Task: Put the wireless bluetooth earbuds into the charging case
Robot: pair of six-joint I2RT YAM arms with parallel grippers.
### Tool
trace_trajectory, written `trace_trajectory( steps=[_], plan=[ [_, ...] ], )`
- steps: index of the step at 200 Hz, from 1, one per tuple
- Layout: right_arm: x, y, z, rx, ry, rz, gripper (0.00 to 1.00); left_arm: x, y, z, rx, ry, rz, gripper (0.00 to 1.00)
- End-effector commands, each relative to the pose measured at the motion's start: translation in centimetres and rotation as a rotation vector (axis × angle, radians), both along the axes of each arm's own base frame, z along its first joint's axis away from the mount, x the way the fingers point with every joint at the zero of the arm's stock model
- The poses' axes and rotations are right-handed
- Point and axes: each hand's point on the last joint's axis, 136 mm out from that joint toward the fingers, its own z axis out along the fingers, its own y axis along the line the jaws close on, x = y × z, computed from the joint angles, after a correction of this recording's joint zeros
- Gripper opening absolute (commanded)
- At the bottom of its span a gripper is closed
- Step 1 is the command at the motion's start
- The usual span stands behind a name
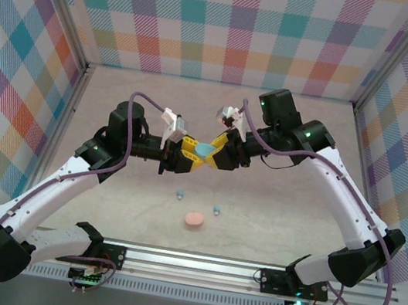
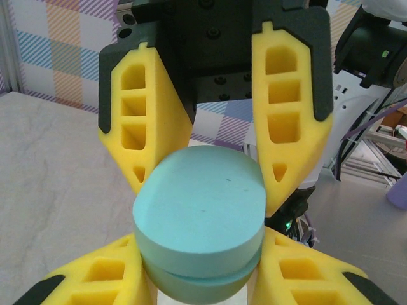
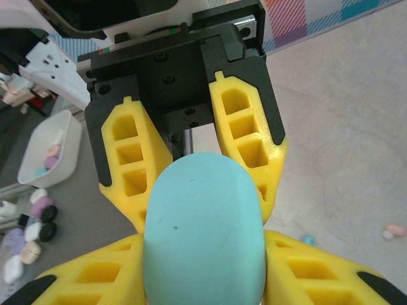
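A light blue oval charging case (image 1: 204, 149) hangs above the table's middle, held from both sides. My left gripper (image 1: 188, 152) is shut on its lower half (image 2: 198, 279). My right gripper (image 1: 219, 153) comes from the opposite side, and its yellow fingers (image 2: 287, 127) press the upper half. In the right wrist view the case (image 3: 203, 229) sits between my right gripper (image 3: 203, 267) fingers. The lid is closed along a thin seam. Two light blue earbuds (image 1: 180, 194) (image 1: 216, 210) lie on the table below.
A pink oval case (image 1: 193, 219) rests on the table near the front rail (image 1: 193, 264). Checked walls enclose the table on three sides. Beyond the table, a white tray (image 3: 48, 152) holds small items.
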Motion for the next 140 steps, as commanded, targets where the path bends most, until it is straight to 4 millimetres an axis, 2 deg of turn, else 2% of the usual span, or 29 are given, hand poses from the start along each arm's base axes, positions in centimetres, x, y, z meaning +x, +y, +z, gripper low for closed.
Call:
trace_trajectory(
  steps=[1, 26, 49, 65, 106, 140],
  plan=[
    [0.9, 0.7, 1.6, 0.059, 0.076, -0.019, 0.45, -1.3, -0.2, 0.9, -0.013, -0.036, -0.073, 0.0],
    [1.8, 0.5, 2.0, 0.073, 0.122, -0.053, 0.55, -1.5, -0.1, 0.9, -0.011, -0.041, -0.073, 0.0],
    [3.5, -0.1, 2.0, 0.062, 0.089, -0.14, 0.61, -1.6, 0.0, 0.8, -0.013, -0.041, -0.075, 0.0],
    [4.3, -0.4, 2.0, 0.052, 0.085, -0.194, 0.62, -1.7, 0.0, 0.7, -0.015, -0.042, -0.072, 0.0],
    [5.1, -0.7, 1.8, 0.04, 0.06, -0.243, 0.66, -1.5, 0.1, 0.4, -0.017, -0.047, -0.055, 0.0],
    [4.9, -0.9, 2.4, 0.073, 0.043, -0.257, 0.72, -0.7, 0.2, -0.8, -0.007, -0.043, -0.008, 0.0]
  ],
)
